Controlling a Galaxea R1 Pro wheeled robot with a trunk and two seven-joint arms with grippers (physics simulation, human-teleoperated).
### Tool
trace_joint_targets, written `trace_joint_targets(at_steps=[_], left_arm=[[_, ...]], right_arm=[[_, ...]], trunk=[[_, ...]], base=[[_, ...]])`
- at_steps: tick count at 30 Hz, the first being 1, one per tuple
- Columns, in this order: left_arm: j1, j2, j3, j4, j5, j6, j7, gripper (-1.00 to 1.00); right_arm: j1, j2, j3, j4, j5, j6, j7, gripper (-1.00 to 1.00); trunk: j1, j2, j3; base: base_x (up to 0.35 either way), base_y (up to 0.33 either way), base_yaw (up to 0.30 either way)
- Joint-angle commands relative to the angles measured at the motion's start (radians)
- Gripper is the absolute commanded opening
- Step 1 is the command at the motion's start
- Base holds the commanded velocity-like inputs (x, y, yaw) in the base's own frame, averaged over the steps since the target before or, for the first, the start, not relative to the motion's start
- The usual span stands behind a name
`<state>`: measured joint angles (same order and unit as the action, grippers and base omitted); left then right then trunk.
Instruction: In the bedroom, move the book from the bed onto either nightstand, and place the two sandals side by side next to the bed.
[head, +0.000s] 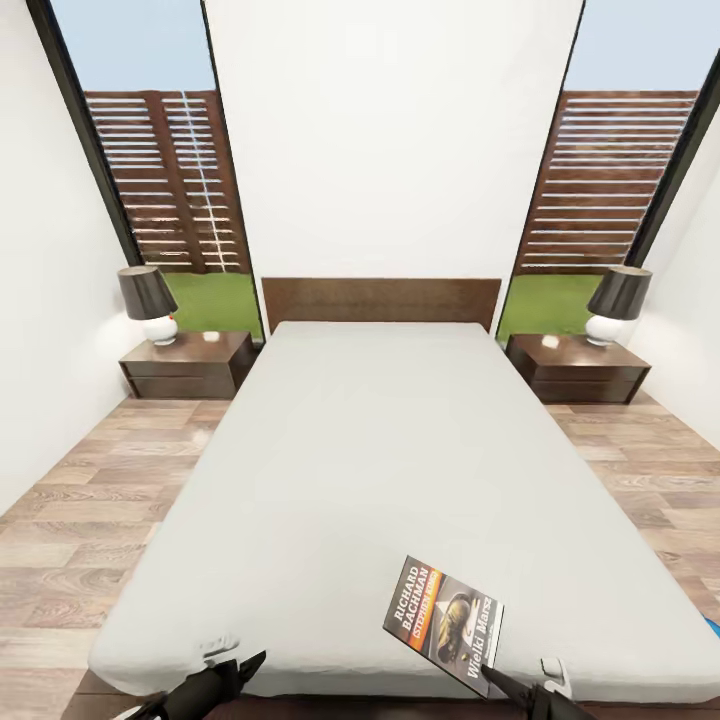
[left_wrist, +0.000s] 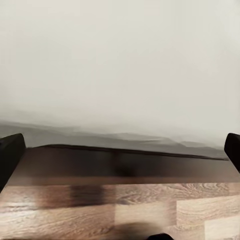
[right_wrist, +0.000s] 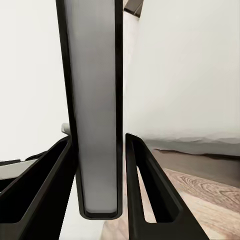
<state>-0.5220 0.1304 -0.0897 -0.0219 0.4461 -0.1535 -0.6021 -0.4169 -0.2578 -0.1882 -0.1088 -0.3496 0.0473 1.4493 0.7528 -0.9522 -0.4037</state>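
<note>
The book (head: 445, 615), dark-covered with white lettering and an orange band, is over the near edge of the bed (head: 380, 450), just right of the middle. My right gripper (head: 497, 682) holds its near edge. In the right wrist view the book (right_wrist: 97, 100) stands edge-on between the two dark fingers (right_wrist: 145, 190), which press on it from both sides. My left gripper (head: 235, 668) is open at the bed's near left edge, facing the mattress side and the dark frame (left_wrist: 120, 162). A bright blue sliver, one sandal (head: 714, 628), shows on the floor right of the bed.
A dark nightstand (head: 190, 362) stands left of the headboard and another nightstand (head: 580, 368) right of it. Each carries a lamp (head: 150, 300) (head: 615, 300) and a small white object. Wood floor runs along both sides of the bed, with white walls close by.
</note>
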Motion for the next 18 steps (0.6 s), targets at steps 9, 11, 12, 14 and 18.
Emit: trace_joint_targets(at_steps=[9,11,12,14,18], left_arm=[[-0.001,0.0,-0.009,0.001,0.006,-0.006,-0.001,1.0],[-0.001,0.0,-0.009,0.001,0.006,-0.007,0.001,1.0],[-0.001,0.0,-0.009,0.001,0.006,-0.007,0.003,1.0],[-0.001,0.0,-0.009,0.001,0.005,-0.007,0.011,1.0],[-0.001,0.0,-0.009,0.0,0.004,-0.009,0.038,1.0]], right_arm=[[0.0,0.0,-0.008,0.0,0.006,0.005,0.003,-1.0],[0.0,0.0,-0.008,0.0,0.006,0.005,0.003,-1.0],[0.0,0.0,-0.008,0.0,0.006,0.005,0.003,-1.0],[0.0,0.0,-0.008,0.0,0.006,0.005,0.003,-1.0],[0.0,0.0,-0.008,0.0,0.006,0.005,0.003,-1.0]], trunk=[[0.0,-0.001,-0.001],[0.0,-0.001,-0.001],[0.0,-0.001,-0.001],[0.0,-0.001,-0.001],[0.0,-0.001,-0.001]], base=[[0.0,0.0,0.287],[0.0,0.0,0.289],[0.0,0.0,0.29],[0.0,0.0,0.29],[0.0,0.0,0.29]])
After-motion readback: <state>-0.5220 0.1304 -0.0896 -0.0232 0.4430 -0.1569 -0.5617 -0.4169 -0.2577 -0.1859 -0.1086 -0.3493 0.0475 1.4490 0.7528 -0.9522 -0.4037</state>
